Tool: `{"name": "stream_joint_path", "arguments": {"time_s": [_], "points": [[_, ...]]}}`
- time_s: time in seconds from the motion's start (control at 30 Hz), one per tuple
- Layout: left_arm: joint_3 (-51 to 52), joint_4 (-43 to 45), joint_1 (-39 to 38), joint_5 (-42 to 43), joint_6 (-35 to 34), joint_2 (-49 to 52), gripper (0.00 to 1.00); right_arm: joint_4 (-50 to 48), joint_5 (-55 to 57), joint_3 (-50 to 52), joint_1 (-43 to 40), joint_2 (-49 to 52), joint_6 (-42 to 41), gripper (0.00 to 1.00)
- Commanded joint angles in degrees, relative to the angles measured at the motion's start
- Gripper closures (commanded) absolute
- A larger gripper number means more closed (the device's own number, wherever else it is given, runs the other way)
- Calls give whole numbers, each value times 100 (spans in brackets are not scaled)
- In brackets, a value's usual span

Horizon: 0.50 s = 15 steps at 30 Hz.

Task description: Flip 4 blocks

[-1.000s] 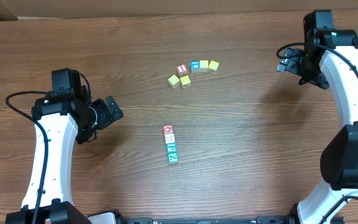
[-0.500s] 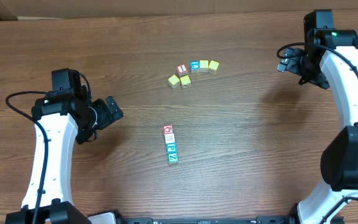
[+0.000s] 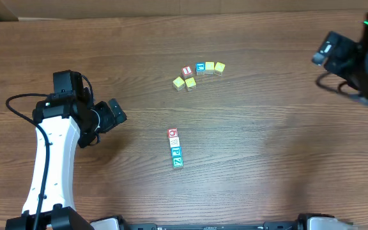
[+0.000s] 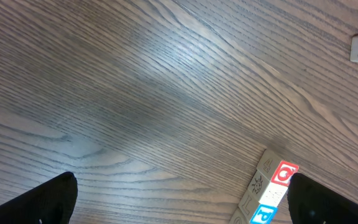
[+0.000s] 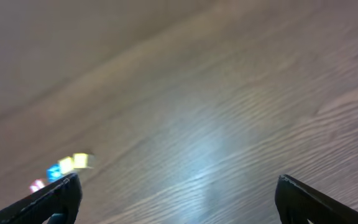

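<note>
- My left tool [image 3: 116, 113] hangs over the left part of the brown wood-grain tabletop [image 3: 267, 147]. Its 2 fingers are spread as wide as they go, with nothing between them.
- Well to its right, near the middle of the tabletop, the 4 small wooden letter cubes stand in 1 tight column, each touching the next. The red-faced "Q" cube [image 3: 172, 133] is farthest from me. Then come the whitish cube [image 3: 174, 142], the blue "P" cube [image 3: 176, 151] and the green "Z" cube [image 3: 177, 161], which is nearest me.
- Behind that column and apart from it lies a loose arc of 6 cubes: 4 yellow wooden cubes [image 3: 179, 82], a red "1" cube [image 3: 187, 71] and a blue-faced cube [image 3: 200, 68].
- My right tool [image 3: 328, 49] is blurred at the far right, well apart from every cube. In my wrist view its 2 fingers stand fully wide and hold nothing.
</note>
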<state>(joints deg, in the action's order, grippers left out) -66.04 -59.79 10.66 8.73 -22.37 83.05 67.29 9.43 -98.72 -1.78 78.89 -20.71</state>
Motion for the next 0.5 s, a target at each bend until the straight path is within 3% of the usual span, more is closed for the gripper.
{"name": "stream_joint_path", "arguments": {"time_s": [0.0, 0.47], "points": [[31, 7, 20, -20, 7, 20, 0, -15, 59, -101, -17, -461, 63, 0], [31, 7, 20, -20, 7, 20, 0, -11, 61, -101, -17, -2181, 63, 0]]}}
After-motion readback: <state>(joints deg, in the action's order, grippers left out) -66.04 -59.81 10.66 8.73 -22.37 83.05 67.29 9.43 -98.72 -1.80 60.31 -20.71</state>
